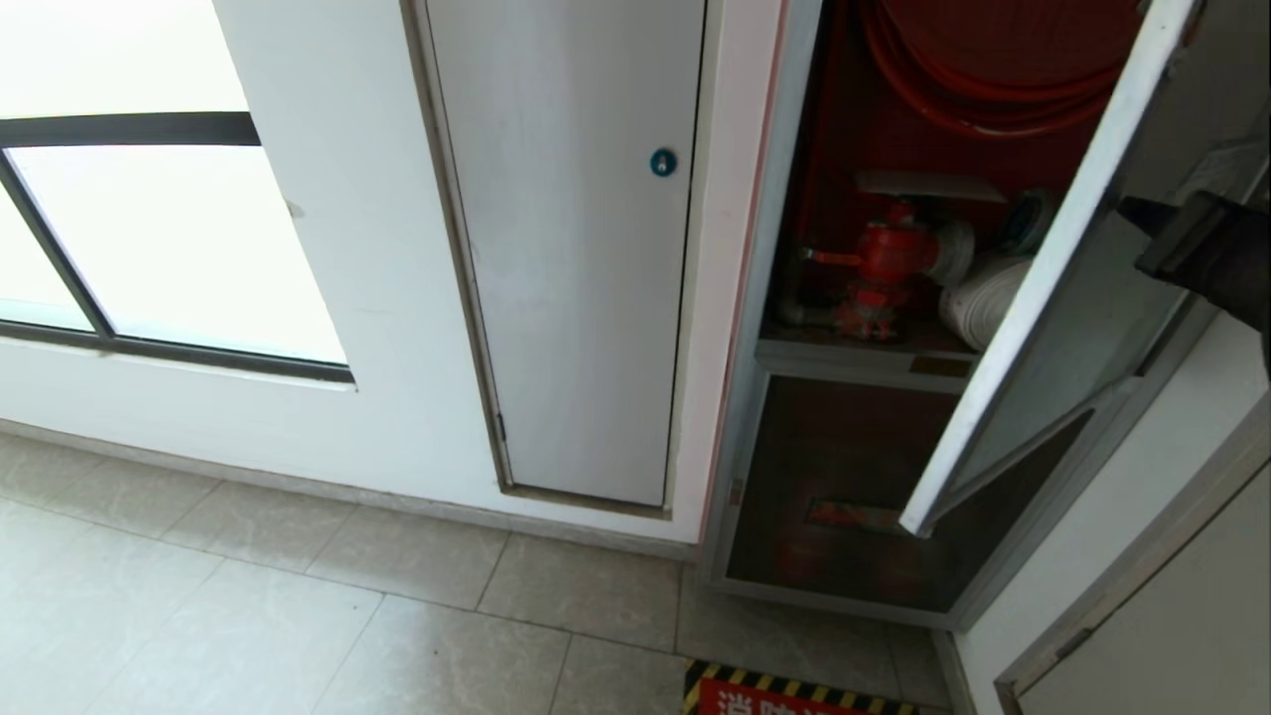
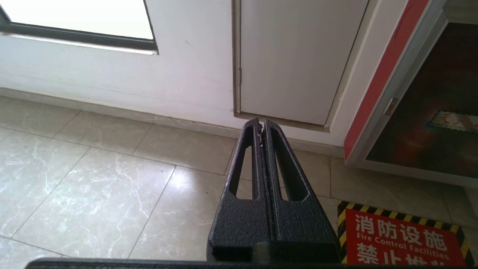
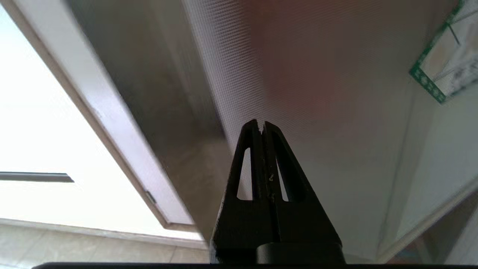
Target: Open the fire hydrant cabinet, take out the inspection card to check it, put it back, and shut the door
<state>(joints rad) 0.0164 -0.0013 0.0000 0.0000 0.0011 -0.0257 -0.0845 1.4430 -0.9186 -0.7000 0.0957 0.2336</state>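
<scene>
Pressing against the half-open door, the closed right hand.

red hydrant valve, white rolled hose, black-yellow striped floor sign

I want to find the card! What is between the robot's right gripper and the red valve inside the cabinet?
The half-open door. In the head view it stands between the shut right gripper and the red valve.

- Pale marbled floor tiles run up to the wall.
- A red floor sign, hazard-striped at its edge, lies flat before the fire hydrant cabinet.
</scene>
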